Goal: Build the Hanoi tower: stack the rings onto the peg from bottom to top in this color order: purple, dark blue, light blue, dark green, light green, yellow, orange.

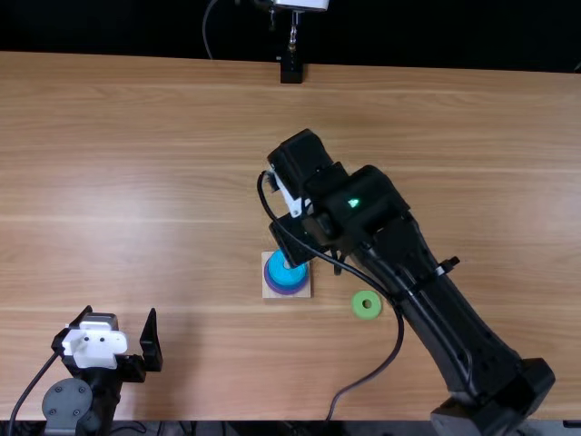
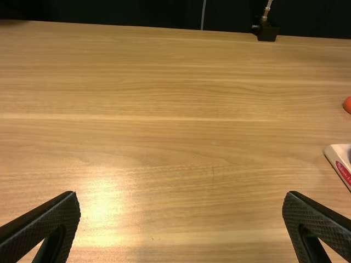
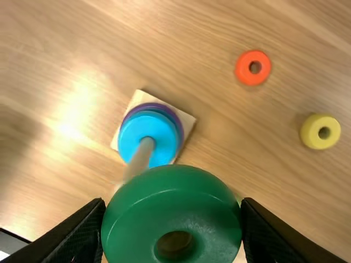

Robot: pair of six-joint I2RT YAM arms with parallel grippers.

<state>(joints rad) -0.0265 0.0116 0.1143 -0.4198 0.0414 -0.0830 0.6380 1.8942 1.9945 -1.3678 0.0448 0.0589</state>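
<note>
Evidently it's the fourth ring's turn: the right gripper (image 3: 173, 202) pinches the dark green ring (image 3: 171, 209) close to the peg (image 3: 141, 156), on its far side. Next, centre its hole, then lower. The left gripper (image 2: 181, 195) gapes wide.

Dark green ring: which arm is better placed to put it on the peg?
Right, I'd say: its hand grips the dark green ring near the peg; the left hand is open and well away.
</note>
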